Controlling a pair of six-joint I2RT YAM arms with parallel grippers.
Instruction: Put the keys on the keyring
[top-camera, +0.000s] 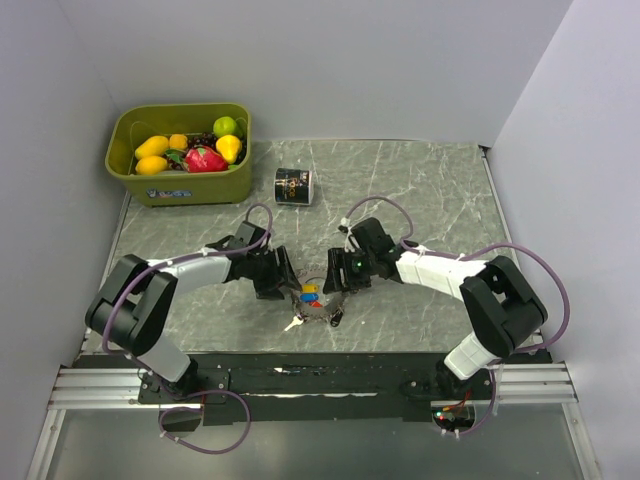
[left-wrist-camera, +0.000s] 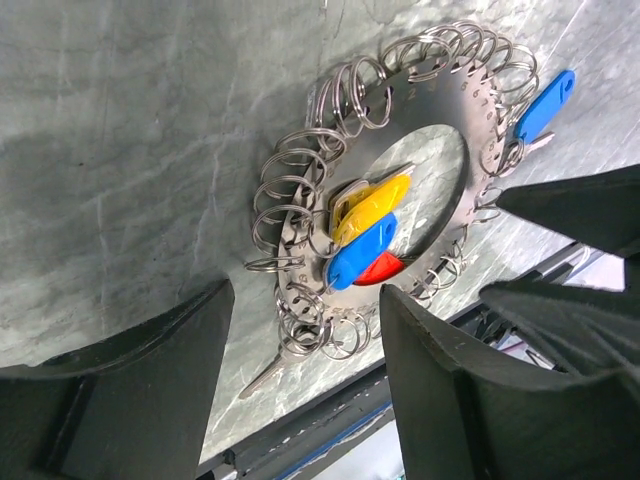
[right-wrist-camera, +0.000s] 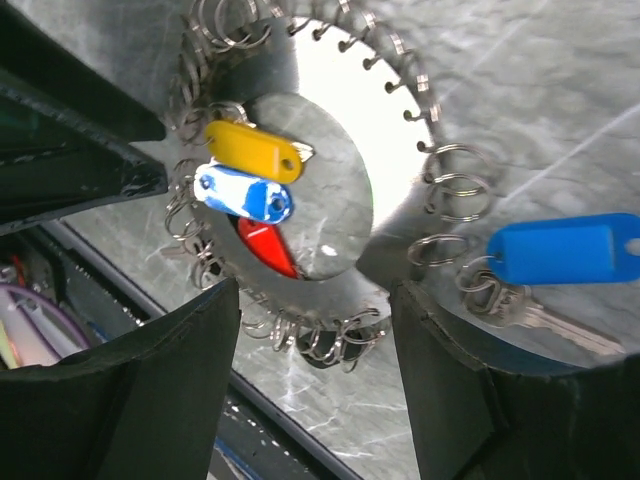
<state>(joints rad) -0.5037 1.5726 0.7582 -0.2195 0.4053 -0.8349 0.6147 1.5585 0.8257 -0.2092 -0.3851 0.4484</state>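
The keyring (top-camera: 318, 313) is a flat metal disc fringed with small split rings, lying on the marble table between both grippers. In the left wrist view the keyring (left-wrist-camera: 430, 115) holds yellow, blue and red tags (left-wrist-camera: 372, 205) in its centre hole. A blue-tagged key (right-wrist-camera: 565, 250) hangs at its rim, and a bare silver key (left-wrist-camera: 262, 376) sticks out at the other side. My left gripper (left-wrist-camera: 305, 300) is open over the ring's near edge, holding nothing. My right gripper (right-wrist-camera: 315, 290) is open too, straddling the opposite edge of the keyring (right-wrist-camera: 400, 180).
A green bin (top-camera: 125, 160) of toy fruit stands at the back left. A small black labelled can (top-camera: 293, 186) sits behind the arms. The table's front edge and mounting rail (top-camera: 300, 372) run just below the keyring.
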